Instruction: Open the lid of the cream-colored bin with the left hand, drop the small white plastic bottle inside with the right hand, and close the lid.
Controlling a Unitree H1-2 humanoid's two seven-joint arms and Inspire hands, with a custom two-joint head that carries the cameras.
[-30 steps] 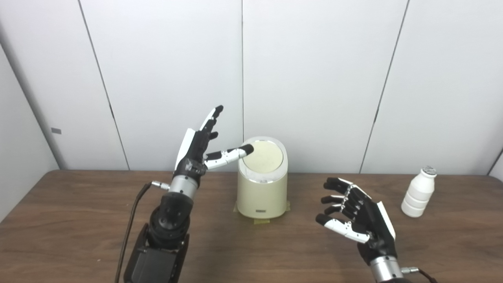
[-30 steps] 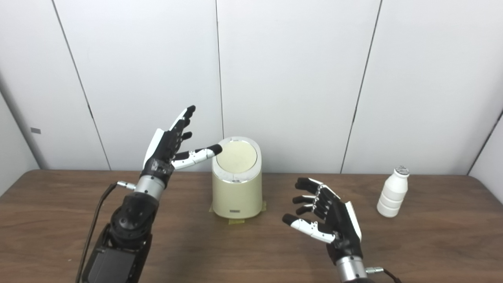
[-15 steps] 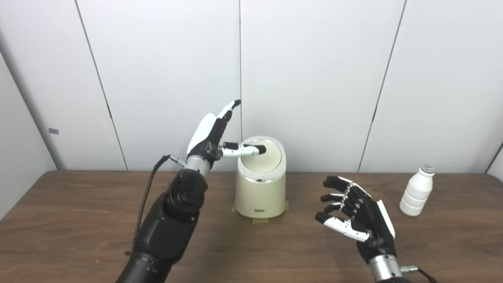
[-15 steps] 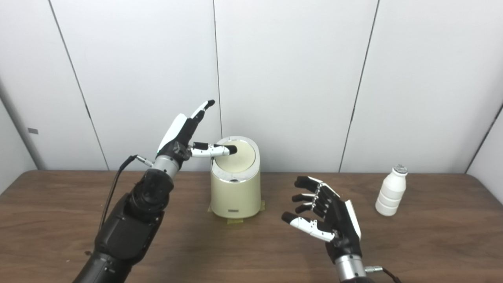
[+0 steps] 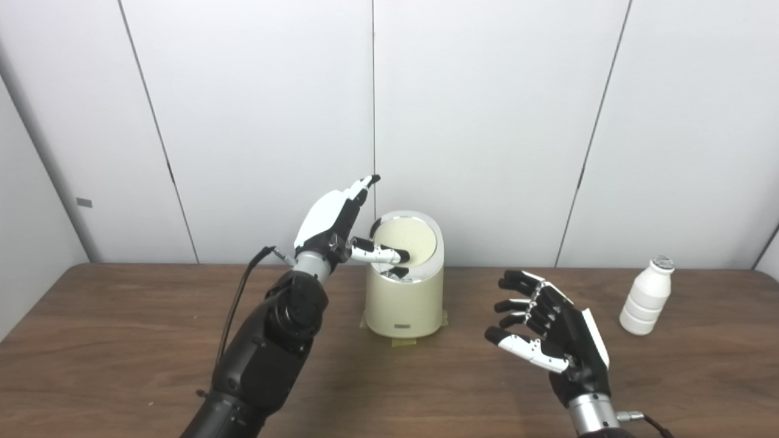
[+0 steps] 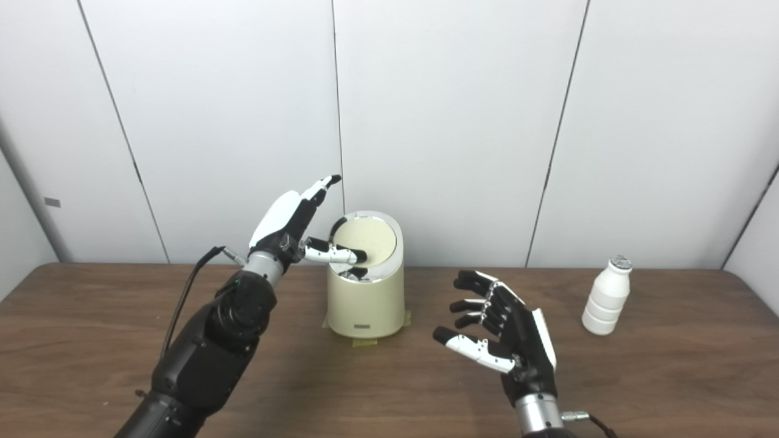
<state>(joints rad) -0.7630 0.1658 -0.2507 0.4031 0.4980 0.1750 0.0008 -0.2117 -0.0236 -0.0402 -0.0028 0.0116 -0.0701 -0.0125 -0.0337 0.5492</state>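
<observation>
The round swing lid [image 5: 406, 240] of the cream-coloured cylindrical bin [image 5: 404, 298] is being pressed by the spread left hand [image 5: 336, 222], while the small white ribbed plastic bottle [image 5: 646, 297] stands ungrasped on the table, well apart from the spread, empty right hand [image 5: 551, 331].

A: Bare surface [image 5: 462, 389] between bin [image 5: 405, 298] and bottle [image 5: 646, 299]?
B: Occupied by the right robot hand [image 5: 551, 331], fingers spread, holding nothing. Clear beyond it to the bottle.
A: Bin top?
B: Left robot hand [image 5: 335, 222] over the lid [image 5: 405, 240], thumb on it.
</observation>
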